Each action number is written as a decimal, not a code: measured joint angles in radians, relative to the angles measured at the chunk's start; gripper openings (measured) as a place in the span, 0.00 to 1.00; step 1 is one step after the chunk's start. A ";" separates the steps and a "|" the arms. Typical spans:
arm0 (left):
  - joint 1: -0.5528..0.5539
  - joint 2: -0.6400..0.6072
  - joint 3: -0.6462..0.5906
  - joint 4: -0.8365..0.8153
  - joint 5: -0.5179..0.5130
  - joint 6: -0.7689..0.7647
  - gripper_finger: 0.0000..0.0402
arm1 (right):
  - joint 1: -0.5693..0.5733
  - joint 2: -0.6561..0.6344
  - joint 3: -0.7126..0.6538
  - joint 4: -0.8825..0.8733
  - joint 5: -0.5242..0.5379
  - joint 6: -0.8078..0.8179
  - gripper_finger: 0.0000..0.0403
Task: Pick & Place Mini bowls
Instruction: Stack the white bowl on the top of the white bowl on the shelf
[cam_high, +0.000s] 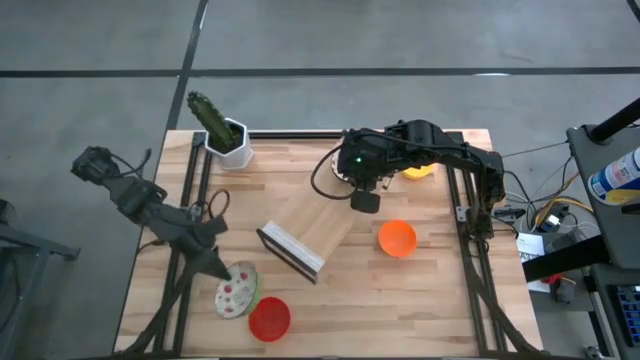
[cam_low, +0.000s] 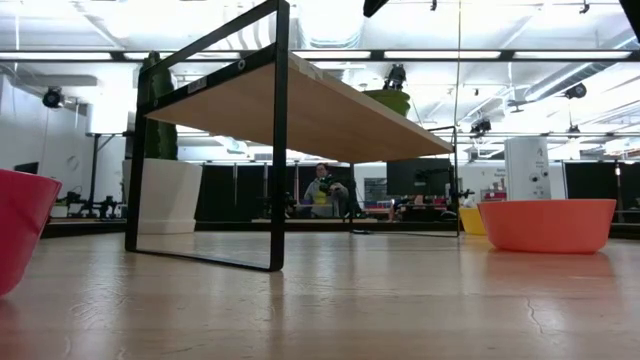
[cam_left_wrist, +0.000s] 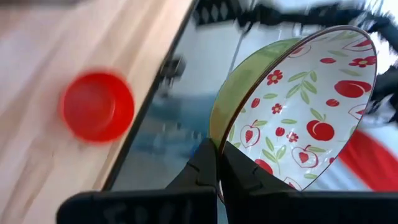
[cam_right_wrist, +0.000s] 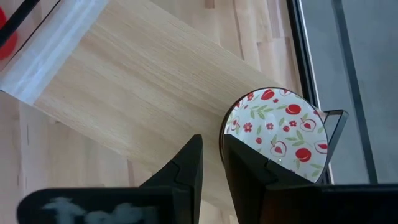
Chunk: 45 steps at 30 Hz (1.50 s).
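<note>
My left gripper (cam_high: 222, 262) is at the near left, shut on a mini bowl (cam_high: 237, 290) that is white with red fruit inside and green outside. A red mini bowl (cam_high: 268, 318) stands beside it on the table. My right gripper (cam_high: 365, 200) is above the far end of a slanted wooden shelf (cam_high: 305, 235) and is slightly open at a second patterned mini bowl (cam_right_wrist: 277, 134). An orange mini bowl (cam_high: 397, 238) stands to the right of the shelf. A yellow mini bowl (cam_high: 418, 171) is partly hidden under the right arm. My left gripper pinches the bowl's rim (cam_left_wrist: 219, 144), one finger on the green outer wall and one on the patterned inside. The bowl is tipped on edge, with its opening turned sideways. My right gripper does not hold the second bowl yet; its fingers are slightly parted at the rim (cam_right_wrist: 224, 138), slanting down from above. The bowl's patterned inside faces the wrist camera, above the shelf's board (cam_right_wrist: 143, 93).
A white pot with a green cactus (cam_high: 225, 135) stands at the far left corner. The shelf's black frame (cam_low: 280, 140) rises from the middle of the table. The table's near left edge is close to the red bowl (cam_left_wrist: 97, 106). A person (cam_low: 325, 190) sits far behind the table.
</note>
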 joint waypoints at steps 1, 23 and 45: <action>0.001 0.000 0.013 0.001 -0.035 0.007 0.00 | 0.000 0.000 0.000 0.000 0.000 0.000 0.15; 0.227 0.027 0.147 -0.156 -0.663 0.122 0.00 | -0.035 -0.063 0.000 0.017 0.030 0.160 0.17; 0.593 0.194 0.145 0.214 -0.882 0.734 0.00 | -0.028 -0.052 0.001 0.528 0.122 0.170 0.44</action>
